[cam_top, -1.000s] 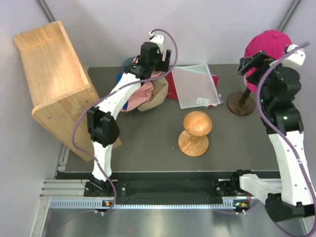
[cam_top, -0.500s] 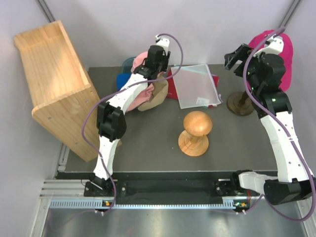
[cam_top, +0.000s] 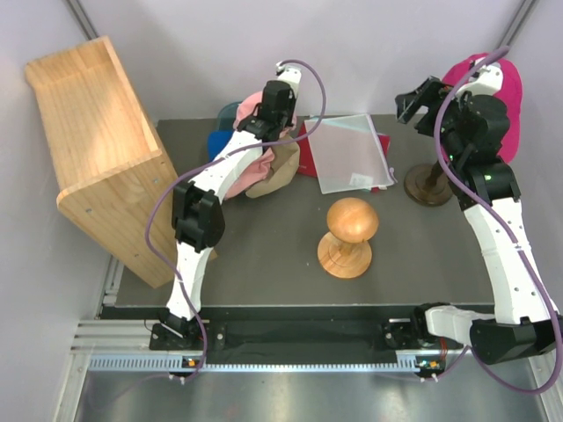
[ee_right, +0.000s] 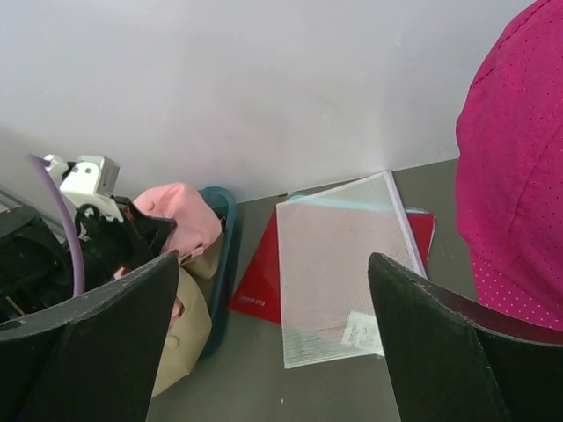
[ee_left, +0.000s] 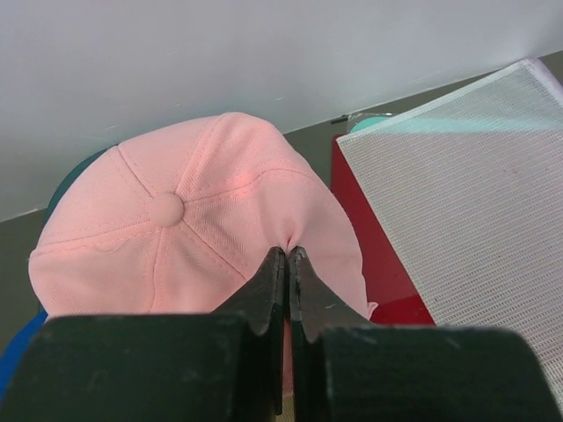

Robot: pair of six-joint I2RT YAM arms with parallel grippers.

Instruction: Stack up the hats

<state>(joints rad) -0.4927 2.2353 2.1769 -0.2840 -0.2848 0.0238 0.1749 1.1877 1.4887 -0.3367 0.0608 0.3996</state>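
Observation:
A heap of hats lies at the back left of the table: a light pink hat [cam_top: 252, 106] on top, a tan hat [cam_top: 280, 172] and a blue hat [cam_top: 218, 141], with a dark green bin [cam_top: 230, 112] underneath. My left gripper [ee_left: 288, 252] is shut, pinching a fold of the light pink hat [ee_left: 176, 229] at its crown's near side. A magenta hat [cam_top: 513, 92] sits on a wooden stand [cam_top: 429, 185] at the back right. My right gripper [cam_top: 413, 98] hangs open and holds nothing, just left of the magenta hat [ee_right: 515, 176], above the table.
A mesh zip pouch [cam_top: 347, 151] lies on a red folder [cam_top: 307, 160] at the back middle. A round wooden knob stand [cam_top: 350, 236] stands mid-table. A tall wooden box [cam_top: 97, 149] leans at the left edge. The back wall is close behind the hats.
My left gripper has closed from wide open onto the pink hat's fabric. The right arm has swung left, off the magenta hat, and opened a little more.

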